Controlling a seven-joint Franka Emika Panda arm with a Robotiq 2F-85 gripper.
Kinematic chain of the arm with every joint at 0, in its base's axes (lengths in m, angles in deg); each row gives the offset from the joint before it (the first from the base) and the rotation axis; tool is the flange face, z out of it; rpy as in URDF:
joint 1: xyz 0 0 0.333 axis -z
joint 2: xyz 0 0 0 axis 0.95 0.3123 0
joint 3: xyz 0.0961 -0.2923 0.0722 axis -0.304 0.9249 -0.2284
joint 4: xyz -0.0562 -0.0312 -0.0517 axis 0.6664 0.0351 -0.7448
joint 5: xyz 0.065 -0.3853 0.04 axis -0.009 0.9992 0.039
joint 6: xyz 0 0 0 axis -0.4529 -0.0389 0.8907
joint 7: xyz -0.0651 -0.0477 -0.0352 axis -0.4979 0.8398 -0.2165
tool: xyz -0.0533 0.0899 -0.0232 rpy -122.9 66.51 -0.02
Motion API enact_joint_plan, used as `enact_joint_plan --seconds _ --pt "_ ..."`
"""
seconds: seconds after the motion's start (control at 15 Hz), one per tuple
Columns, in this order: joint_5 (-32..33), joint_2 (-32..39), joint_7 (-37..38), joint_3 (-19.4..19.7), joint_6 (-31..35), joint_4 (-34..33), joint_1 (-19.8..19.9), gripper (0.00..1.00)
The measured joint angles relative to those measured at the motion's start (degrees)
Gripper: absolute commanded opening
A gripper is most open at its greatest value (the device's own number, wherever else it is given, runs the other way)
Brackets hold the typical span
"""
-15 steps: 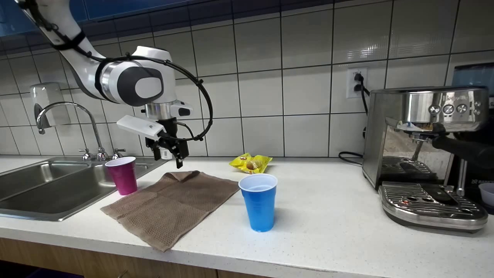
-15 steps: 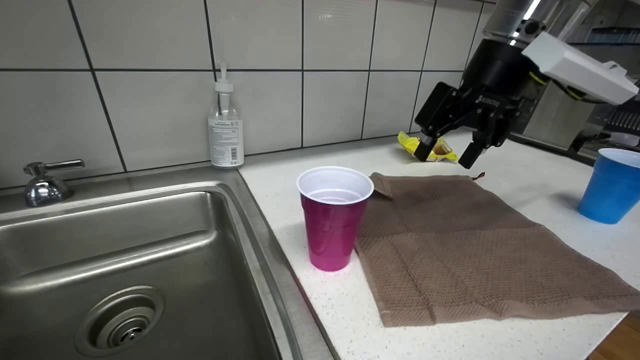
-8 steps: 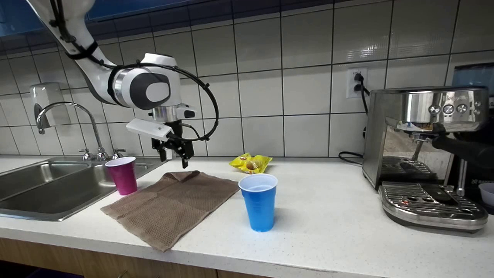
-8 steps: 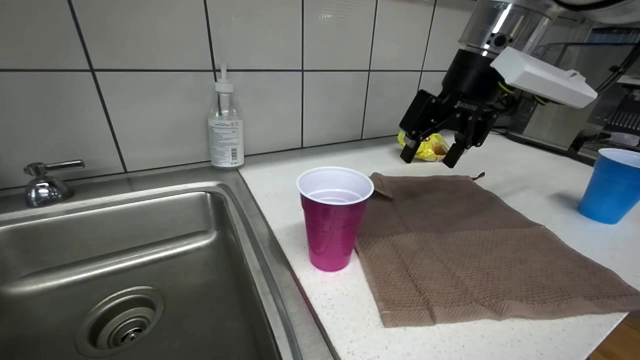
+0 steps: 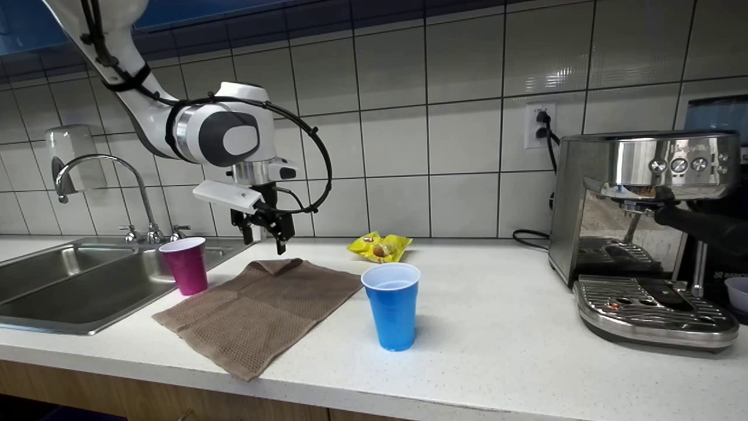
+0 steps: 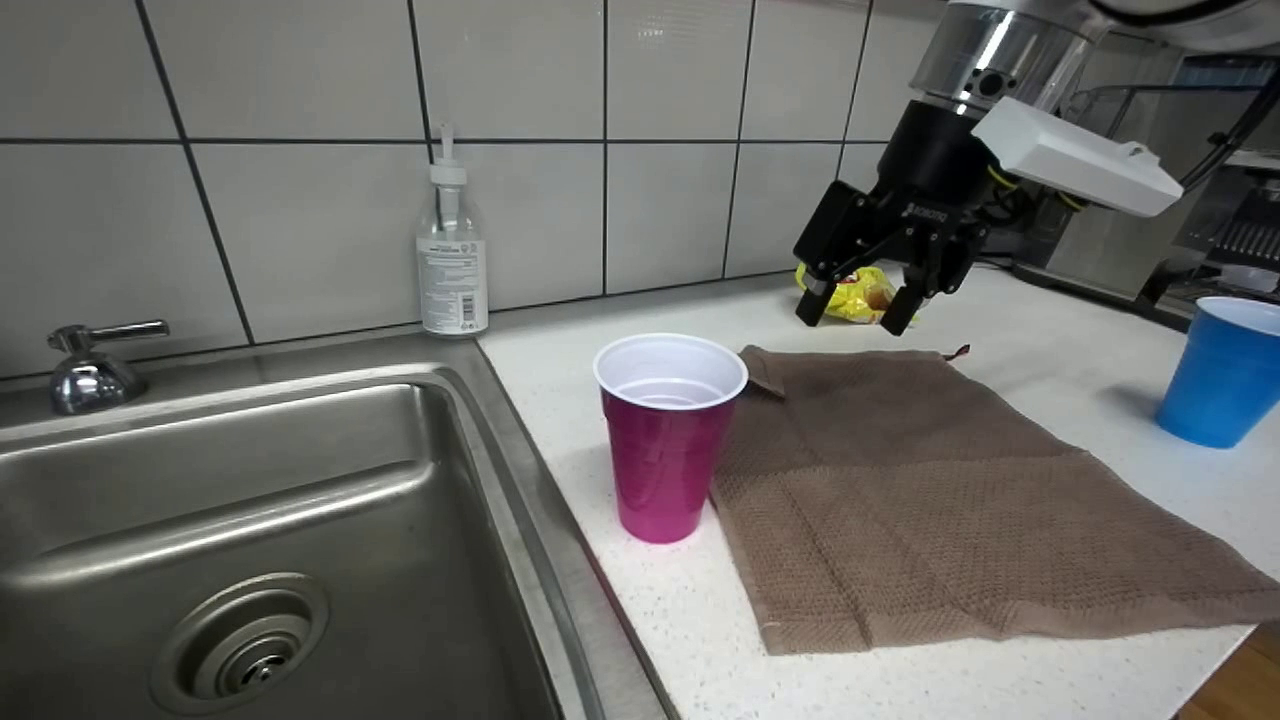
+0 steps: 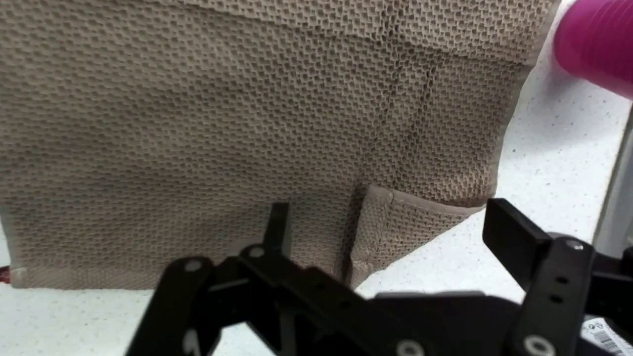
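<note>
In an exterior view, left to right, you have the sink (image 5: pixel 87 298), the magenta cup (image 5: pixel 187 270), your jaws spread apart above the brown cloth (image 5: pixel 263 318) on the tabletop (image 5: pixel 485 327), the yellow packet (image 5: pixel 380 248), blue cup (image 5: pixel 392 316) and coffee machine (image 5: pixel 619 234).

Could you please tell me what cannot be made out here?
Yellow packet, in an exterior view: partly hidden behind the open claw.
Blue plastic cup, in an exterior view: cut off by the right edge.
Magenta plastic cup, in the wrist view: cut off by the top and right edges.
Brown waffle-weave towel, in the wrist view: partly hidden by its folded corner and the claw.
Pump bottle, in an exterior view: fine print too small to read.
</note>
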Motion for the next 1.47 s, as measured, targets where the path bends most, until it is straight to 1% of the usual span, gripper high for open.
enact_joint_plan --seconds 0.47,0.93,1.47 --pt "-0.07 0.63 -0.04 -1.33 3.05 0.71 0.33 1.00" --pt "0.12 5.34 0.04 -2.12 6.54 0.36 0.34 1.00" --pt "7.06 11.61 4.29 -1.82 6.95 -5.66 0.44 1.00"
